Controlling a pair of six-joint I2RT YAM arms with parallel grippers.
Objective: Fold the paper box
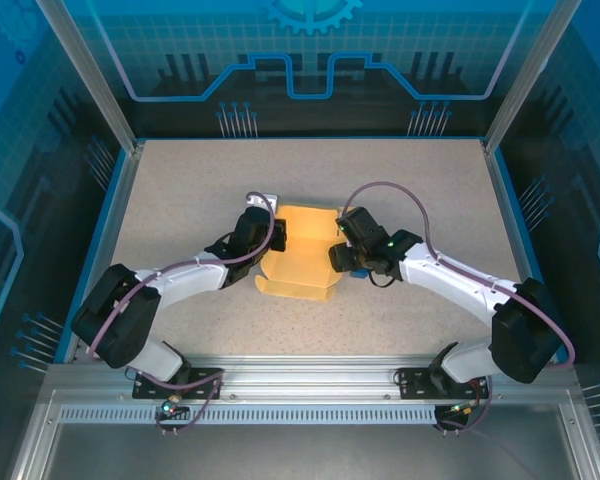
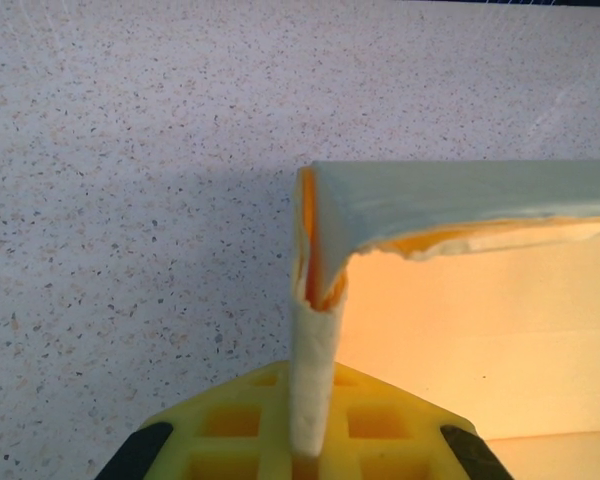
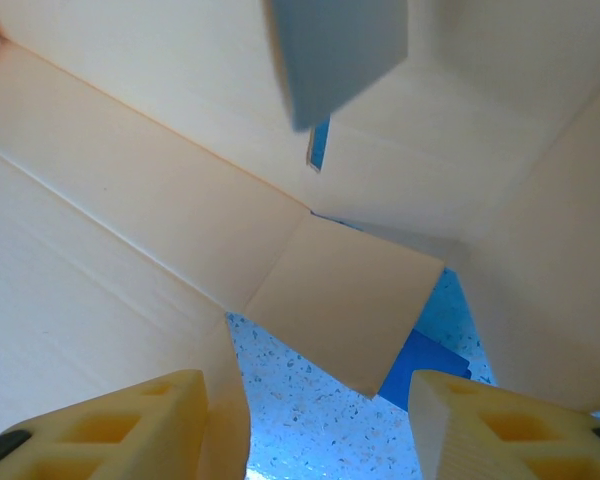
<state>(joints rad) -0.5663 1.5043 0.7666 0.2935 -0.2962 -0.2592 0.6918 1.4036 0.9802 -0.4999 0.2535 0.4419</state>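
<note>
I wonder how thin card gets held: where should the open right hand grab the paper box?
Probably the loose square flap on the paper box's right side, pinched across its thin sheet, coming from the right. It sits just ahead of the open right hand; the left hand pinches the left wall likewise.

The left arm point(image 1: 185, 272) and right arm point(image 1: 450, 280) have white links and black joints. Mauve cables point(image 1: 385, 184) trail along both. The fingers point(image 3: 130, 425) are yellow, gridded plastic.

The paper box point(image 1: 302, 255), pale yellow cardboard, lies partly folded, base flat, left side flap standing upright.
</note>
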